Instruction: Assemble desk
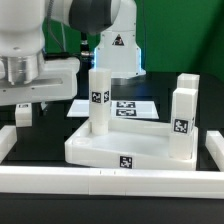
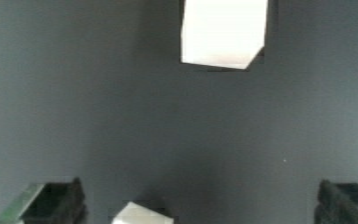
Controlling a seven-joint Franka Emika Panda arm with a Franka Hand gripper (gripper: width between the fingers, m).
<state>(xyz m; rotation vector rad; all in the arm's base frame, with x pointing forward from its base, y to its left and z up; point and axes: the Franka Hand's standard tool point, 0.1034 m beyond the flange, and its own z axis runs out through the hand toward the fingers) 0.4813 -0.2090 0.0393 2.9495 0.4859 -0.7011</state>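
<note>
White plastic tray-like tabletop (image 1: 125,150) lies on the dark counter (image 1: 60,125), raised rims up. One white rectangular block leg (image 1: 98,100) stands upright in the tray toward the exterior view's left; a second leg (image 1: 182,122) stands at the right corner. Flat white marker board (image 1: 128,106) lies behind. Claw (image 2: 202,205) at the exterior view's left, fingers (image 2: 48,203) spread wide, pinching nothing. Wrist view: loose white block (image 2: 222,33) on the counter, apart from the claw.
</note>
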